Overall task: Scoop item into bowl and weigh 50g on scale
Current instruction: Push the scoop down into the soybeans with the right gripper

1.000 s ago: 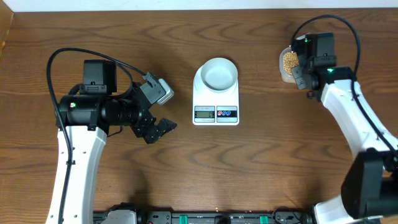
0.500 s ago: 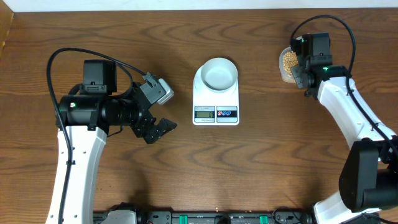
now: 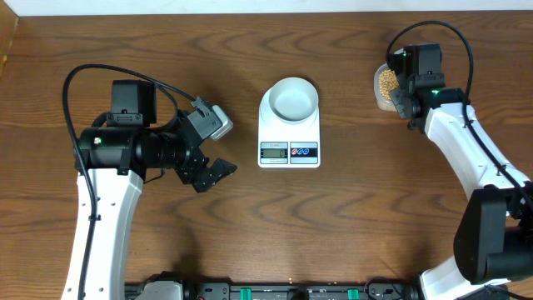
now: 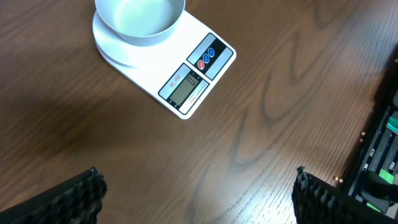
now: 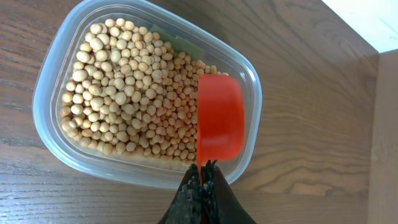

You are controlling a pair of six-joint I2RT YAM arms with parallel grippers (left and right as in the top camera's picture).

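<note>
The pale blue-grey bowl stands empty on the white scale; both also show in the left wrist view, bowl and scale. The tan-yellow beans fill a clear plastic tub at the far right of the table. My right gripper is shut on the handle of an orange-red scoop, held bottom-up over the tub's right end. My left gripper is open and empty over bare table left of the scale.
The wooden table's far edge lies close behind the tub. Black equipment runs along the near table edge.
The right arm shifted slightly left toward the tub between the earliest frame and now. The left arm has not moved.
</note>
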